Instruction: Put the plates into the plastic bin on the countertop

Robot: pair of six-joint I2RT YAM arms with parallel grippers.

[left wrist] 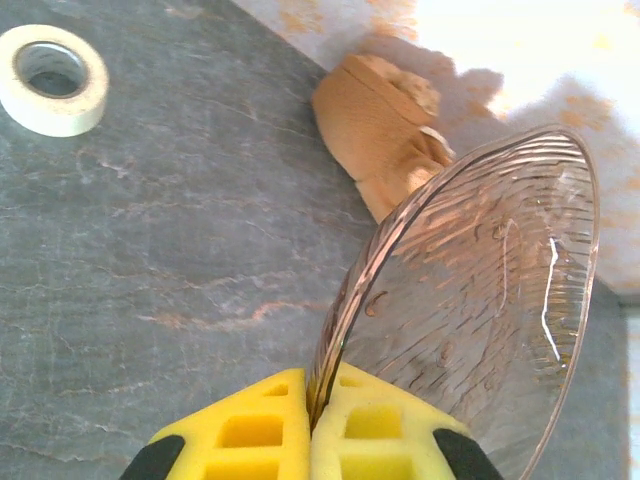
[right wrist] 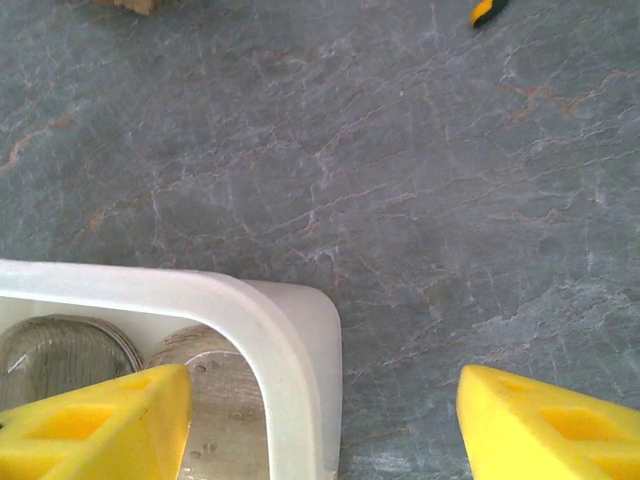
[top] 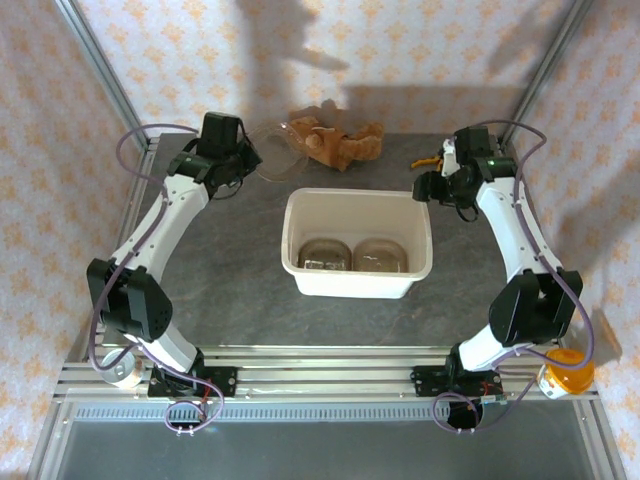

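Glass, clear with a brownish tint: 3 plates. Item 1: tilted plate (left wrist: 470, 330), its rim clamped between the yellow pads (left wrist: 250, 435) of the left gripper (left wrist: 310, 425), at the far left of the countertop (top: 240, 290), near a tan lump (left wrist: 375, 130); white tape roll (left wrist: 52, 80) well apart. Items 2 and 3: left plate (top: 324, 255) and right plate (top: 380, 255), flat, side by side inside the plastic bin (top: 350, 283). Right gripper (right wrist: 320, 420): jaws wide, empty, above the bin's far right corner.
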